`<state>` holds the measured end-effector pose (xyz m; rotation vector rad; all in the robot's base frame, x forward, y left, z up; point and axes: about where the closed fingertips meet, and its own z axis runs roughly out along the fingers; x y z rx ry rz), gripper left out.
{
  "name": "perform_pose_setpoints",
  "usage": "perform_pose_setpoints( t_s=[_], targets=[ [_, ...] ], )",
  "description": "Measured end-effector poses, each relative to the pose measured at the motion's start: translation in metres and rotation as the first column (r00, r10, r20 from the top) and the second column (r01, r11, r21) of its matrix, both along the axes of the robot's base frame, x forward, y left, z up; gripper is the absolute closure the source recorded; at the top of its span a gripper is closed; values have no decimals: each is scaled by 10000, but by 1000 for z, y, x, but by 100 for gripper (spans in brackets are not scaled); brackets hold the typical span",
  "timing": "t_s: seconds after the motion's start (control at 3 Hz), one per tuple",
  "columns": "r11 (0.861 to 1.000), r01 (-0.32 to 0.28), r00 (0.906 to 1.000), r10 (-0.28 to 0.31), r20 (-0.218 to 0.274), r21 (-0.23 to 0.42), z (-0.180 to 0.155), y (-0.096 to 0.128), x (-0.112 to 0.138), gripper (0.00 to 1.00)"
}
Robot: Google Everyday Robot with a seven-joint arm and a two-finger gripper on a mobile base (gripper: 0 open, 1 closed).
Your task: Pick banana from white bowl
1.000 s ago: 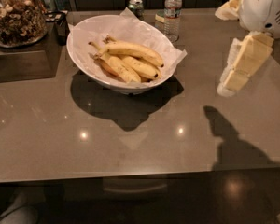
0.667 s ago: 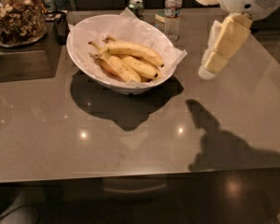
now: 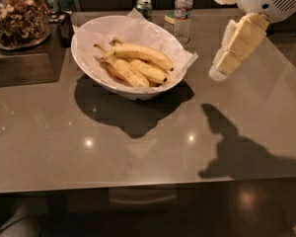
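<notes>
The white bowl [image 3: 89, 63], lined with crinkled white paper, stands on the grey table at the upper middle. Several bananas lie in it. The banana [image 3: 140, 54], the thickest and smoothly curved one, lies on top toward the back, stem to the left. My gripper [image 3: 219, 70] hangs above the table to the right of the bowl, apart from it, pointing down and to the left. It holds nothing that I can see.
A glass jar of nuts [image 3: 17, 16] stands on a raised ledge at the far left. A water bottle [image 3: 182, 11] and a green can [image 3: 144, 6] stand behind the bowl. The table's front edge [image 3: 138, 186] runs across the bottom.
My gripper has moved left toward the bowl and its shadow on the table moved left with it. The bowl and bananas have not moved.
</notes>
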<state>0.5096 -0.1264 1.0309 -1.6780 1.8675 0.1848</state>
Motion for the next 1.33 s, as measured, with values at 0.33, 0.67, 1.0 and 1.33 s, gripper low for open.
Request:
perform_pose_setpoints(
  t_s=[0.33, 0.67, 1.0, 1.33],
  targets=[
    [9962, 103, 9996, -81, -261, 865, -7, 9, 25, 0],
    [9894, -53, 9978, 149, -649, 1451, -18, 25, 52, 0],
    [9897, -335, 9912, 507, -1224, 1391, -34, 36, 63, 0],
    [9897, -363, 9906, 539, -1259, 1386, -35, 37, 63, 0]
  ],
)
